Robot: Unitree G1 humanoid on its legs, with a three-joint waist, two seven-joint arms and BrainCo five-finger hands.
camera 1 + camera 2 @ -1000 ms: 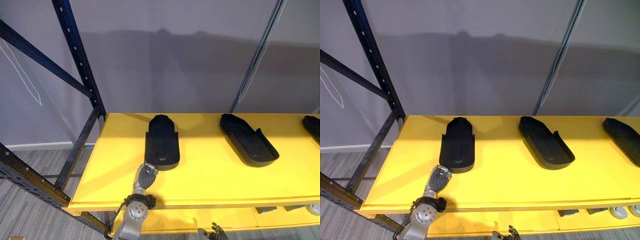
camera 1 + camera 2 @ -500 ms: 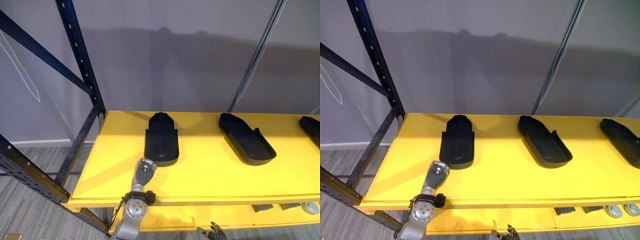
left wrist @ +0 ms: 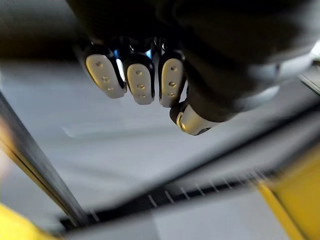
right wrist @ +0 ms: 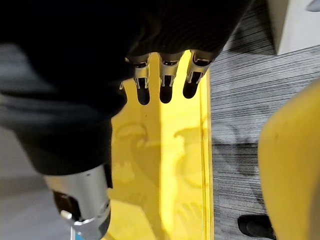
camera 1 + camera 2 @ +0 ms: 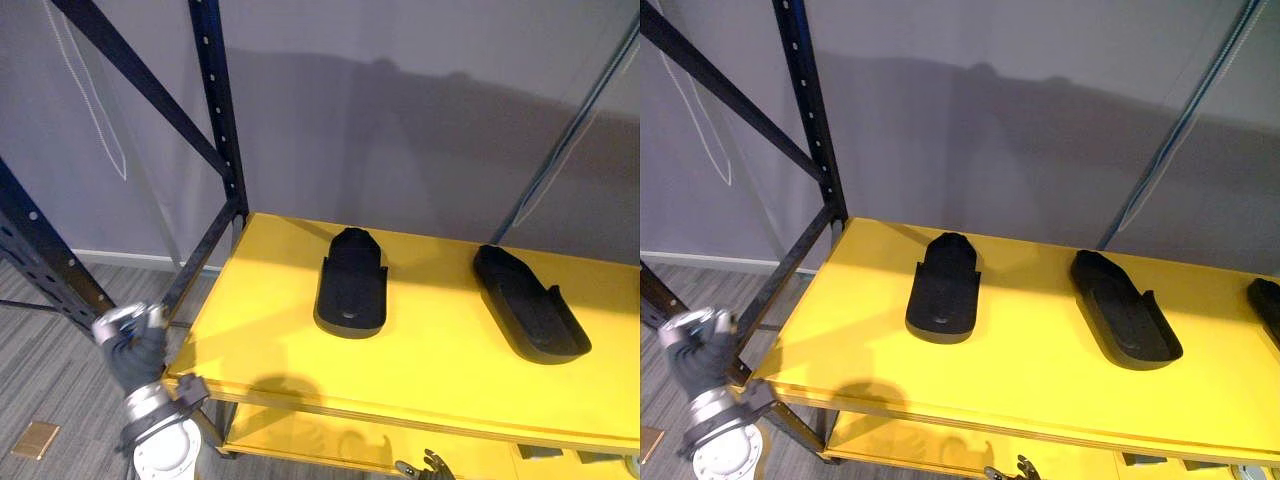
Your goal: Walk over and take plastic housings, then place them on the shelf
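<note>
Nearest, my left hand (image 5: 130,342) hangs off the shelf's (image 5: 430,370) front-left corner, fingers (image 3: 140,82) curled on nothing. My right hand (image 5: 426,467) sits below the front edge, fingers (image 4: 164,75) loosely straight. Farther back, the left housing (image 5: 352,285) and right housing (image 5: 528,312) lie on the yellow shelf, well apart.

Grey wall (image 5: 400,120), striped grey floor (image 5: 50,380)

On the shelf (image 5: 260,350) the left housing (image 5: 352,283) lies with the middle housing (image 5: 528,315) at its 3 o'clock and the right housing (image 5: 1268,305) farther that way, the post (image 5: 217,110) behind at its 10 o'clock, and the left hand (image 5: 130,345) off the shelf at its 8 o'clock.
</note>
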